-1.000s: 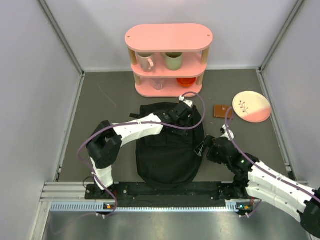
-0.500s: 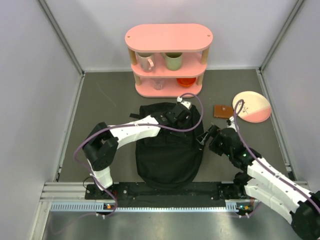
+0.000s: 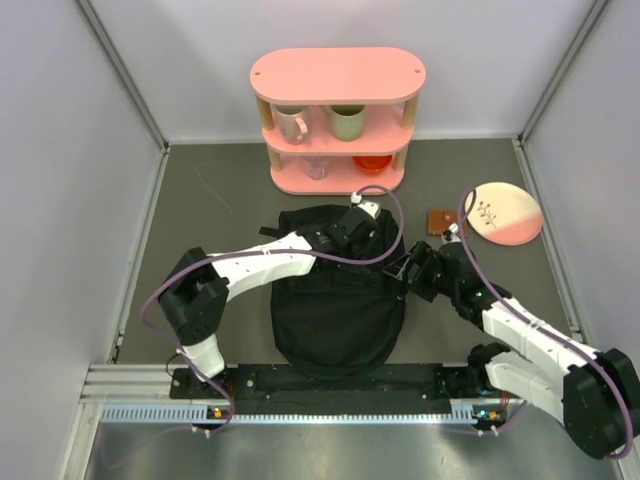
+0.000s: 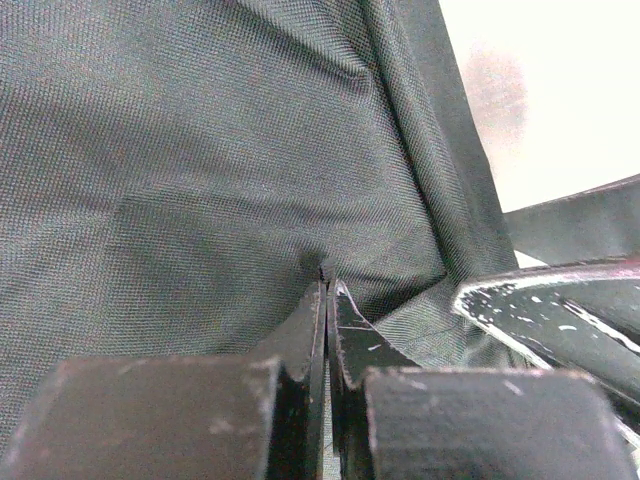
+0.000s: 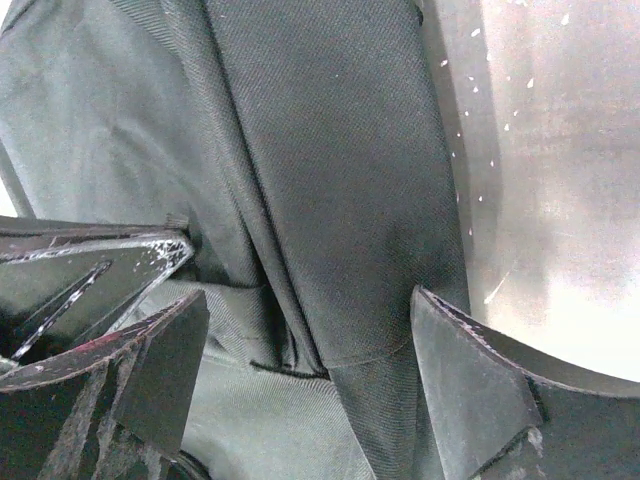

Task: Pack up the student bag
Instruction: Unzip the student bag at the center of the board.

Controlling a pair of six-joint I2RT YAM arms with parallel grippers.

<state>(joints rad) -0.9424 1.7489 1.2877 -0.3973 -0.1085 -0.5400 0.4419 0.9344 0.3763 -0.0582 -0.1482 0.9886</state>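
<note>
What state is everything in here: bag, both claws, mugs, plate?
student bag: lying flat, wrinkled
left gripper: shut, pinching bag fabric
right gripper: open, jaws astride a bag fold
pink mug: upright on shelf
green mug: upright on shelf
plate: flat on table

Matt woven black cloth student bag (image 3: pixel 335 320), smooth pink shelf (image 3: pixel 337 75)

Soft, even light is filling the top view. The desk (image 5: pixel 545 150) is glaring in the right wrist view; the left one's upper corner is blowing out white.
</note>
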